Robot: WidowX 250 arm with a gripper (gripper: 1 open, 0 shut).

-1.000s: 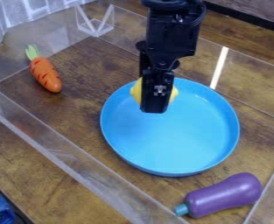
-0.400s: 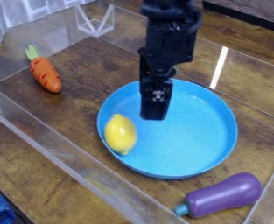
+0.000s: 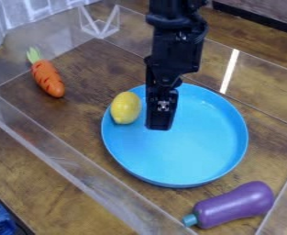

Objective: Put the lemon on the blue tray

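Lemon (image 3: 126,107) sits on blue tray (image 3: 176,144), far-left rim | gripper (image 3: 160,108) above tray, fingers apart!

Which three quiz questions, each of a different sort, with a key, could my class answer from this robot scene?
1. True or false: the lemon lies within the rim of the blue tray.

2. Multiple choice: what colour is the eggplant?
a) orange
b) purple
c) white

3. Fill in the gap: the toy with a green top, lying off the tray, is the ____.

Key: 1 true; 2 b; 3 carrot.
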